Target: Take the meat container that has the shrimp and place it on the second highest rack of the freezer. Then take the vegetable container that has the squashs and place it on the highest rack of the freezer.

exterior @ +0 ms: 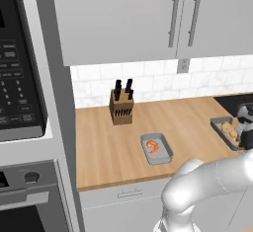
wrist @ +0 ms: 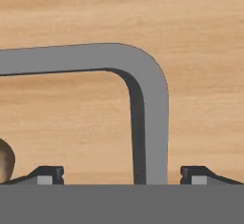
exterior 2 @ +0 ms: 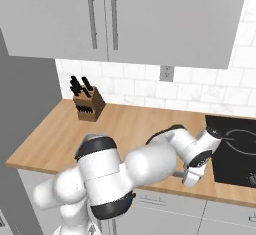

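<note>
The meat container (exterior: pixel 157 148), a small light-grey tray, lies mid-counter with the curled orange shrimp (exterior: pixel 153 147) inside. At the right edge of the left base view sits the vegetable container (exterior: pixel 216 123), a dark-grey tray holding tan squashes (exterior: pixel 228 127). My gripper (exterior: pixel 245 139) hangs low over that tray's near end. In the hand view my gripper (wrist: pixel 121 175) is open. One rim corner of the vegetable container (wrist: pixel 148 99) runs down between the two fingertips (wrist: pixel 47 174). A squash (wrist: pixel 5 158) peeks in at the left edge. The freezer and its racks are out of view.
A knife block (exterior: pixel 121 106) stands at the back of the wooden counter (exterior: pixel 108 147). A black cooktop (exterior 2: pixel 235 144) lies to the right of the arm. Wall cabinets (exterior: pixel 123 14) hang overhead, and a built-in oven column (exterior: pixel 22 102) bounds the counter's left.
</note>
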